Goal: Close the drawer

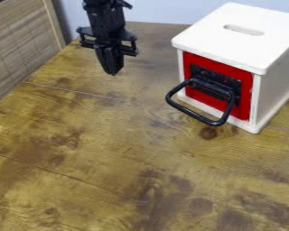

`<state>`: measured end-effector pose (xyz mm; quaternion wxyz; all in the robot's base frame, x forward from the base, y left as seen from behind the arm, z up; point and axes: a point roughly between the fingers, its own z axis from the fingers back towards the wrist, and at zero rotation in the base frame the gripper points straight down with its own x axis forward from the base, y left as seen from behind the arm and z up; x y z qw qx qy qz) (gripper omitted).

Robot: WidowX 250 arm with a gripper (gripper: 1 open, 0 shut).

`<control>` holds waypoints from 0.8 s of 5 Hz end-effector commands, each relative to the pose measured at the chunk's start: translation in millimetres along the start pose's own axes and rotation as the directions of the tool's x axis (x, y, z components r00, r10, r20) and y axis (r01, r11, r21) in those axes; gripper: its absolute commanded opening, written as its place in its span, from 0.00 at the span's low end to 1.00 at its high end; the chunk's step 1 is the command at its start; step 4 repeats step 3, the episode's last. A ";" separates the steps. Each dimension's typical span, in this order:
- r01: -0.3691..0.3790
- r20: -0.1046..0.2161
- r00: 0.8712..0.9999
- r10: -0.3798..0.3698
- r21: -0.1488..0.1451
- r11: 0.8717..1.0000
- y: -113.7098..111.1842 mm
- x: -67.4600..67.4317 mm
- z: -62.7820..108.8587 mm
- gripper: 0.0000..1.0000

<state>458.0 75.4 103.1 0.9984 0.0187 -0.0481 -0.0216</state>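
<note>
The drawer (pixel 215 86) has a red front panel with a black plate and a large black loop handle (pixel 198 102), and it sits in a white cube-shaped box (pixel 237 41) with a slot in its top at the right. The red front looks about flush with the box's face. My black gripper (pixel 111 69) hangs pointing down over the wooden table, well to the left of the handle and apart from it. Its fingers are pressed together with nothing between them.
A wooden table (pixel 111 162) with dark stains fills the view. A slatted wooden panel (pixel 17 45) stands along the left edge. The box sits near the table's right edge.
</note>
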 end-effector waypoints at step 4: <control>-0.039 0.103 0.994 0.038 -0.001 0.999 -26.3 -0.1 34.7 1.00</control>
